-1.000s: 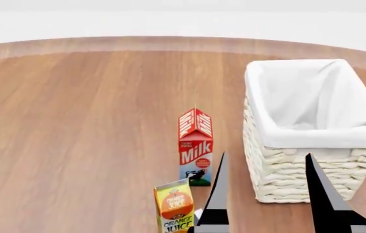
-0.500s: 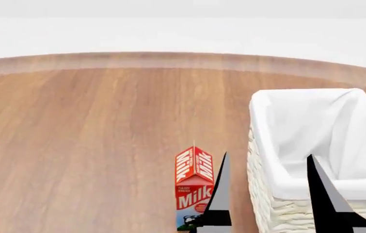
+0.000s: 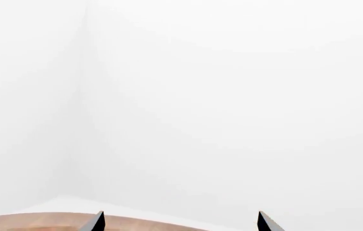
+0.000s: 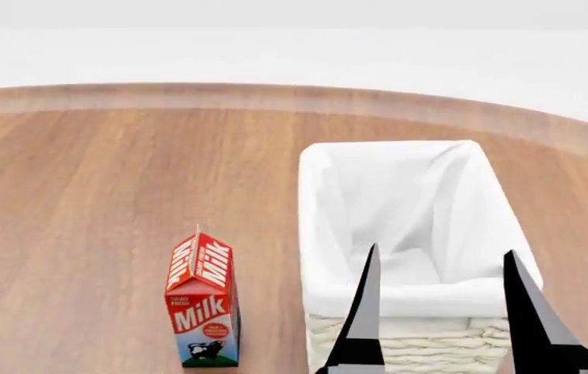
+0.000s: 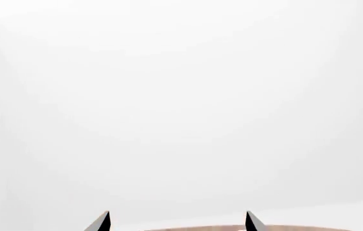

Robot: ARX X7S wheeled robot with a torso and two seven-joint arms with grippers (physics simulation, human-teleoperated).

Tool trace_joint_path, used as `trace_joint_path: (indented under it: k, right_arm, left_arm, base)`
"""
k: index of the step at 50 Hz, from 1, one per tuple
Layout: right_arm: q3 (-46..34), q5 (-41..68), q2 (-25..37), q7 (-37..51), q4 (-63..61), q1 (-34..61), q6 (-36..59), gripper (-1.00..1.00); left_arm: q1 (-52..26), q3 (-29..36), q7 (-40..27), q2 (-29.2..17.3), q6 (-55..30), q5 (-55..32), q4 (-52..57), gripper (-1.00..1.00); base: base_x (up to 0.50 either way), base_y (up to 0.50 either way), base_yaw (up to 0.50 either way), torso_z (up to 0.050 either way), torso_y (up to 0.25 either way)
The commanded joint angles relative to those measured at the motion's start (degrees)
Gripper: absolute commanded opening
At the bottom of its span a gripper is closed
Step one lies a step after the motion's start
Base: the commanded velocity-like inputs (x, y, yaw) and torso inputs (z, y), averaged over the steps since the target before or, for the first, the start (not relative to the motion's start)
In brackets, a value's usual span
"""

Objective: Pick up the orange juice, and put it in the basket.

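Observation:
The orange juice is out of view in every frame. The basket [image 4: 320,226], cream wicker with a white cloth liner, stands at centre right of the head view, and its inside looks empty. My right gripper [image 4: 441,249] is open, its two dark fingers [image 4: 361,327] rising in front of the basket's near wall. In the right wrist view the right gripper [image 5: 177,212] is open and empty, facing the white wall. In the left wrist view the left gripper [image 3: 181,212] is open and empty, also facing the wall. The left gripper does not show in the head view.
A red milk carton [image 4: 202,312] stands upright on the wooden table [image 4: 86,202], left of the basket. The table's rounded far edge [image 4: 272,95] meets a white floor and wall.
The head view tilted up, then swung right. The orange juice dropped out of the bottom of the frame. The milk carton and basket shifted left in the picture.

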Motion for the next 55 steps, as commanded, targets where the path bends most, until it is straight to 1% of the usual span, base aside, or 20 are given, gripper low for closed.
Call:
trace_joint_path:
  k: [1,5,7,10,13,17,20,22,26,27,28,29,30,55]
  right_arm:
    - [0.87,-0.27,-0.12,-0.77,1.24,0.7,-0.19,1.0]
    - [-0.75,-1.79,0.97,-1.02,0.94,0.67,-0.93,1.0]
    - [-1.39,-2.41,0.83,-2.25,1.3,-0.03,-4.02,1.0]
    - [-0.59,-1.08,0.73,-1.81,1.18,-0.3,-4.53,1.0]
    - [0.01,-0.12,0.71,-1.75,1.58,-0.6,-5.37,1.0]
    - [0.17,-0.44,1.32,1.99,1.66,0.84,0.01,1.0]
    - [0.95,-0.06,1.5,2.0,1.75,0.31,-1.29,1.0]
    - [0.28,-1.41,2.0,3.23,1.31,0.84,0.07,1.0]
    - [-0.2,-1.29,2.24,2.28,1.2,0.16,-2.36,1.0]
    - [-1.29,-2.64,3.41,2.62,0.68,0.62,-0.35,1.0]
    - [-1.34,-2.54,3.03,2.58,0.98,0.5,-1.22,1.0]
    - [-1.43,-2.3,2.99,1.98,1.04,0.28,-2.46,1.0]
    - [-2.33,-3.73,3.59,2.44,1.01,0.52,-1.42,1.0]
    - [-3.96,-1.98,5.35,3.55,0.93,1.35,-1.14,1.0]
  left_arm:
    - [-0.48,-0.69,1.8,0.76,0.19,0.38,-1.68,1.0]
    - [-0.48,-0.49,1.59,0.58,0.15,0.35,-1.54,1.0]
    - [-0.45,-0.41,1.52,0.5,0.23,0.33,-1.57,1.0]
    - [-0.45,-0.54,1.4,0.4,0.25,0.09,-1.6,1.0]
    - [-0.5,-0.5,1.27,0.29,0.33,0.01,-1.7,1.0]
    - [-0.54,-0.39,1.03,0.21,0.3,-0.12,-1.71,1.0]
    - [-0.55,-0.61,0.82,0.08,0.22,-0.4,-1.46,1.0]
    - [-0.54,-0.52,0.78,0.02,0.34,-0.41,-1.6,1.0]
    - [-0.56,-0.42,0.62,-0.16,0.37,-0.53,-1.5,1.0]
    - [-0.51,-0.42,0.61,-0.21,0.47,-0.53,-1.55,1.0]
    - [-0.49,-0.45,0.58,-0.26,0.51,-0.56,-1.56,1.0]
    - [-0.48,-0.48,0.54,-0.29,0.55,-0.61,-1.55,1.0]
    - [-0.53,-0.51,0.44,-0.36,0.39,-0.71,-1.43,1.0]
    - [-0.11,-0.21,-0.66,-1.32,0.88,-1.31,-1.05,1.0]
  base:
    - [0.0,0.0,0.0,0.0,0.0]
    - [0.0,0.0,0.0,0.0,0.0]
    - [0.0,0.0,0.0,0.0,0.0]
    - [0.0,0.0,0.0,0.0,0.0]
    - [0.0,-0.5,0.0,0.0,0.0]
    - [0.0,-0.5,0.0,0.0,0.0]
    - [0.0,-0.07,0.0,0.0,0.0]
    - [0.0,0.0,0.0,0.0,0.0]
    - [0.0,0.0,0.0,0.0,0.0]
    - [0.0,0.0,0.0,0.0,0.0]
    - [0.0,0.0,0.19,0.0,0.0]
    - [0.0,0.0,0.5,0.0,0.0]
    - [0.0,0.0,0.5,0.0,0.0]
    - [0.0,0.0,0.5,0.0,0.0]
